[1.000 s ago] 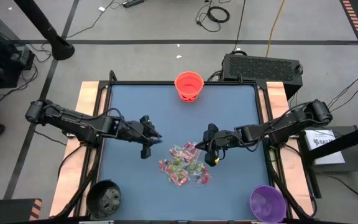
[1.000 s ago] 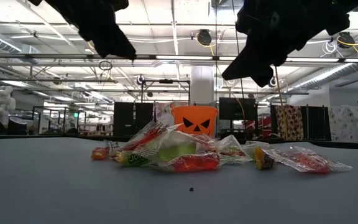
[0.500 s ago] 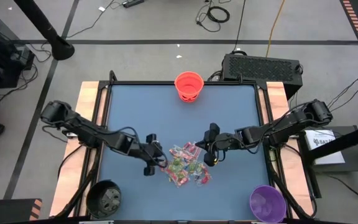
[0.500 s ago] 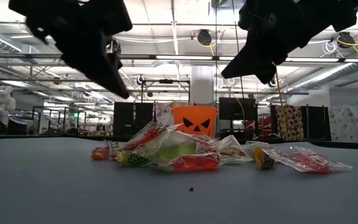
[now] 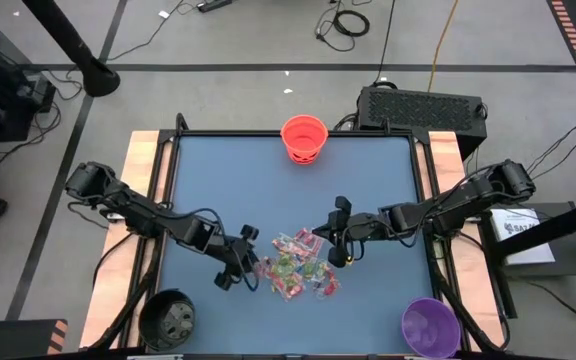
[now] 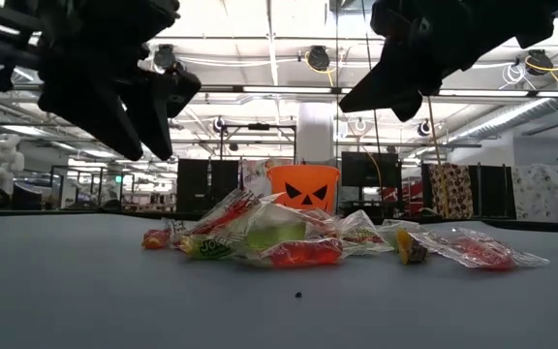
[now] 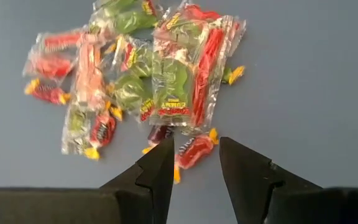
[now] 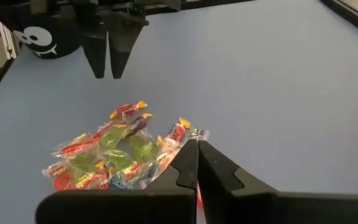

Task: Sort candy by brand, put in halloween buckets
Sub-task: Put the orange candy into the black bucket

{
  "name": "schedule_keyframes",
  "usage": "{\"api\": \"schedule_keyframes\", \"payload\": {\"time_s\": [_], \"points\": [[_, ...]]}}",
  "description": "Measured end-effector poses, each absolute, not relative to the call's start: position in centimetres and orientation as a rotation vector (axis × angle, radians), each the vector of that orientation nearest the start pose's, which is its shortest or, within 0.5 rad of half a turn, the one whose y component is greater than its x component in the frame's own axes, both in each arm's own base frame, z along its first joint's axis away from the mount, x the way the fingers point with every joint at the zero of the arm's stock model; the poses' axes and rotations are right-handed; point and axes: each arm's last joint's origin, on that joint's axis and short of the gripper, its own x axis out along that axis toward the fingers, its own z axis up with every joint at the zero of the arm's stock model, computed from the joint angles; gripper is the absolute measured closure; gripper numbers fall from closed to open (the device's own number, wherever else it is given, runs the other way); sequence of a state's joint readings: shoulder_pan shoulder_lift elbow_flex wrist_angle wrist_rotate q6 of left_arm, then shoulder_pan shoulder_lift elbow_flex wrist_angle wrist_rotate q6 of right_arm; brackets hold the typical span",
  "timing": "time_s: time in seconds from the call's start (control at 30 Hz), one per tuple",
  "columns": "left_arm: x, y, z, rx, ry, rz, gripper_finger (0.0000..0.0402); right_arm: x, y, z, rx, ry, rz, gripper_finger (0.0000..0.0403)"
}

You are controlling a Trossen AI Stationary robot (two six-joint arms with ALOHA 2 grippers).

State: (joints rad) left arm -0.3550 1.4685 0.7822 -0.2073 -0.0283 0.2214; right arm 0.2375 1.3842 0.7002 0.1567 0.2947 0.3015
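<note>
Candy (image 5: 296, 266): heap of small shiny wrapped sweets, red, green and some blue, mid-bench on the blue bench (image 5: 218, 180).

Buckets: orange plastic pail (image 5: 304, 137) at the far edge; black pail (image 5: 172, 317) and purple pail (image 5: 429, 325) at the near corners.

Left end effector (image 5: 236, 262): at the heap's left edge, fingers apart, a red sweet (image 7: 194, 149) just ahead of the gap. Advice: descend square, close on that piece alone.

Right end effector (image 5: 340, 232): at the heap's right edge, fingers together, empty.
</note>
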Motion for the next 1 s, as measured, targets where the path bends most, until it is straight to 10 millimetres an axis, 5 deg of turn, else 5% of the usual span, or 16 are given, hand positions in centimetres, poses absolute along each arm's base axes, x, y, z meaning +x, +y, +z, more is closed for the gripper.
{"api": "schedule_keyframes", "payload": {"time_s": [0.43, 1.0], "points": [[28.1, -9.2, 14.7, 0.528, 0.934, -0.525, 0.0265, 27.5, 5.8, 20.6, 0.162, 0.505, -0.129, 0.0403], [29.5, -8.1, 13.1, 0.421, 1.021, -0.567, 0.0265, 27.4, 5.8, 20.5, 0.188, 0.516, -0.134, 0.0403]]}}
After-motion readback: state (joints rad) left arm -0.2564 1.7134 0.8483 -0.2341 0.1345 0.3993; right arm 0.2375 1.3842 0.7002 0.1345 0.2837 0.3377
